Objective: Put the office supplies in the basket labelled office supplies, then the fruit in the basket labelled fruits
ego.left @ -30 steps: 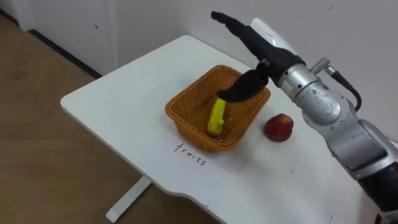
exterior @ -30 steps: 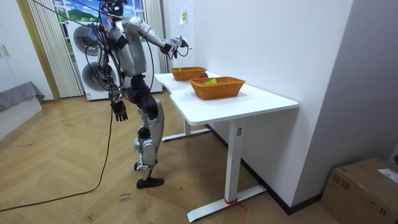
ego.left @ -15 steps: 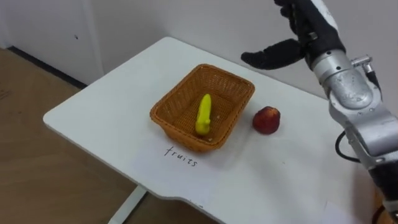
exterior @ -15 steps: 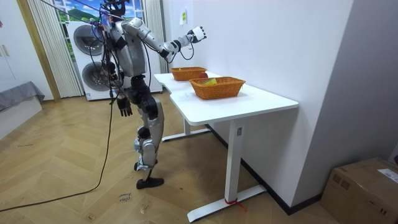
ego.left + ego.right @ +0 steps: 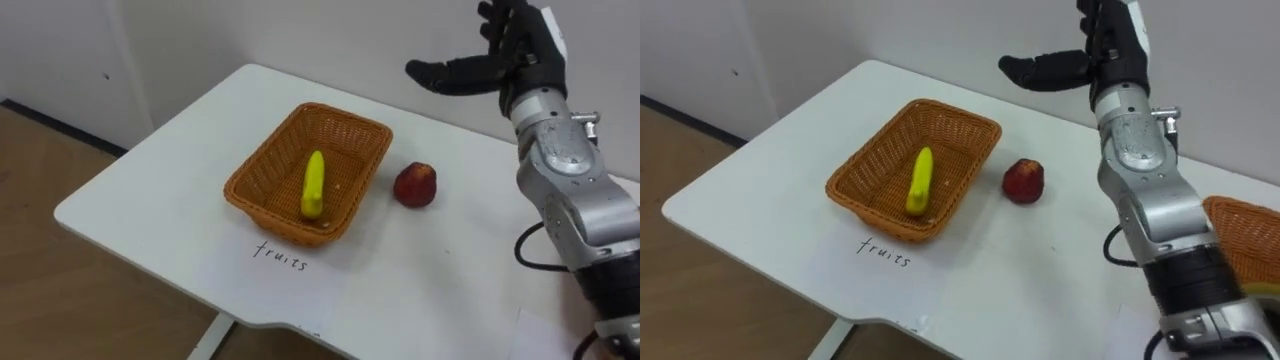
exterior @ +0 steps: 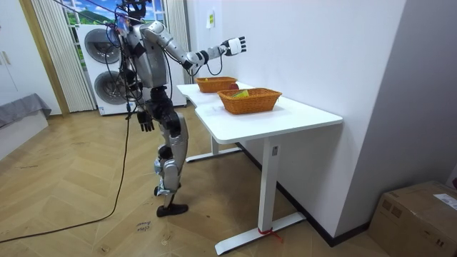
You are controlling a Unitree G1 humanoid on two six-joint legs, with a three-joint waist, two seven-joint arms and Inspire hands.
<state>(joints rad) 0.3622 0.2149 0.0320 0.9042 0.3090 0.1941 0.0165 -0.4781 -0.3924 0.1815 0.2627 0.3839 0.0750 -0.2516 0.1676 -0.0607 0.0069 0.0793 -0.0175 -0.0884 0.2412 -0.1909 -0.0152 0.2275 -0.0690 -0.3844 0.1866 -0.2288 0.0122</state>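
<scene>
While looking for the next pick, note the right hand (image 5: pixel 515 55) high over the far side of the bench (image 5: pixel 150 190), spread wide and holding nothing. Find the banana (image 5: pixel 313 183) lying in the basket (image 5: pixel 345 112), and the apple (image 5: pixel 414 185) on the bench just beside that basket, on its right. See the left hand (image 6: pixel 145 118) low beside the hip in the room view; it is open.

Expect the apple as the next thing to take. Beware of a roll: coming down off-centre or closing too early can push the round fruit away, toward the second basket (image 5: pixel 1240 225) or the bench edge. Beware also of brushing the basket rim on the way down, enough to shift it. Lower slowly, straight over the apple.
</scene>
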